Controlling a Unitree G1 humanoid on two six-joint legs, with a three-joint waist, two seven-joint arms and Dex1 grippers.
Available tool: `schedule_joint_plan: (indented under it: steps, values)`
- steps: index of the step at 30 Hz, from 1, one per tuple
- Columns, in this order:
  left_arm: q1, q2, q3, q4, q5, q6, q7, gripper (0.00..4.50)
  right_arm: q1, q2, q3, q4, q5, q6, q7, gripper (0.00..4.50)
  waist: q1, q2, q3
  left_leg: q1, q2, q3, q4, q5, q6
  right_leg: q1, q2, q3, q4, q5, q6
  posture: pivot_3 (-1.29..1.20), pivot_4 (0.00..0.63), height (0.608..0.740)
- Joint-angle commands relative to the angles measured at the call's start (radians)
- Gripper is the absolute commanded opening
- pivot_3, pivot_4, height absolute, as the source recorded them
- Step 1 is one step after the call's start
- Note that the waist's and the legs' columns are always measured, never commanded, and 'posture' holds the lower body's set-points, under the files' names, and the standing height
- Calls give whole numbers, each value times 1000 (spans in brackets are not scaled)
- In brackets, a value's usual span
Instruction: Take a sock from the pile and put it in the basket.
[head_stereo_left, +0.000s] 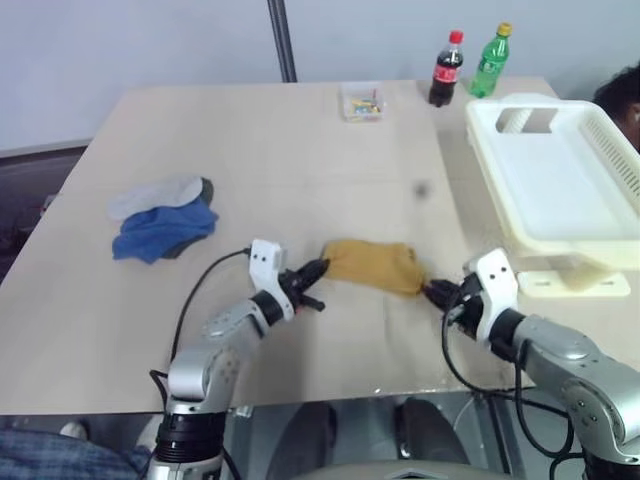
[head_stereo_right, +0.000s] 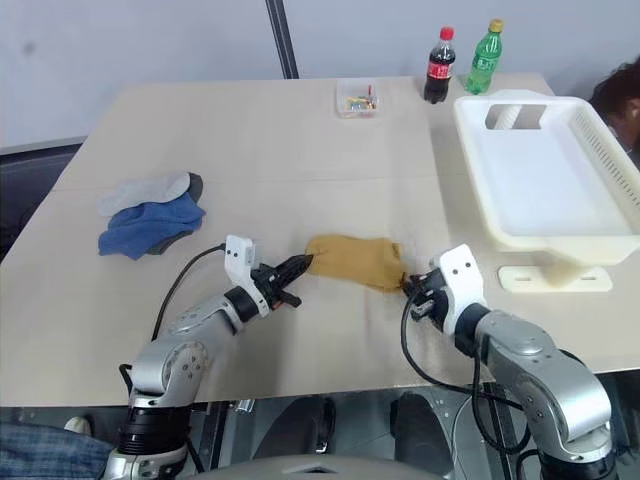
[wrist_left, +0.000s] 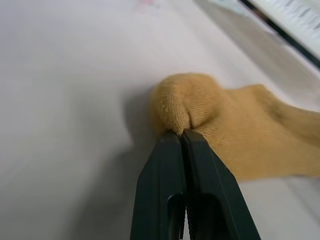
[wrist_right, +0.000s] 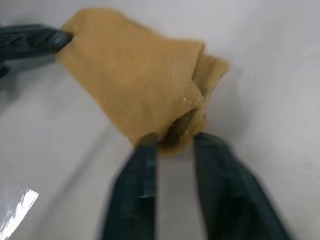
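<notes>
Already clear of the pile, the sock lay on the worktop, the left gripper pinching one end with fingers pressed together. The right gripper had its fingers spread around the other end. Next, probably, a release of the sock.

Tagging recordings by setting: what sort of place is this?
Probably a lab or office test room: a plain light wooden table against a bare wall, with staged props, a sock pile, a basket and two soda bottles.
</notes>
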Motion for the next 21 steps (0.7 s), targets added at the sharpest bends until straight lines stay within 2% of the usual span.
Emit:
schedule_joint_plan:
  steps: [1,5,7,10,14,18,21]
  values:
    - [-23,-10,-13,10,21,-22,16,0,12,-31,-41,-25,-5,-23,4,2632,5,0,0,0,0,0,0,0,0,1,0,0,0,0,0,0,150,740]
    - [-38,-12,-17,18,25,-28,12,0,-57,8,-101,-28,9,-90,-20,2632,10,0,0,1,0,-1,0,0,0,1,0,-1,0,0,0,0,150,740]
    - [-40,-15,-21,21,23,-26,10,0,-101,41,-85,-31,19,-124,-20,2632,7,0,0,1,0,0,0,0,0,2,1,-1,0,0,0,0,150,740]
    - [-39,-26,-32,25,27,-24,13,0,-117,82,-3,-10,-4,-155,-24,2632,13,0,0,2,0,-1,0,0,0,2,2,-1,0,0,0,0,150,740]
    - [-26,-29,-52,23,44,-27,10,0,-111,48,146,104,-131,-254,-6,2632,13,0,0,1,0,-1,-1,0,-1,2,-1,-1,-2,0,0,0,150,740]
    - [-26,-32,-50,19,46,-32,11,0,-122,24,219,240,-247,-350,-10,2632,13,0,0,2,-1,-1,0,0,-1,2,-1,-1,-2,0,0,0,150,740]
    - [-26,-37,-43,3,34,-27,10,872,-124,12,244,306,-305,-412,6,2727,13,0,0,2,-1,-2,0,0,-1,2,-1,-2,-1,0,0,0,150,740]
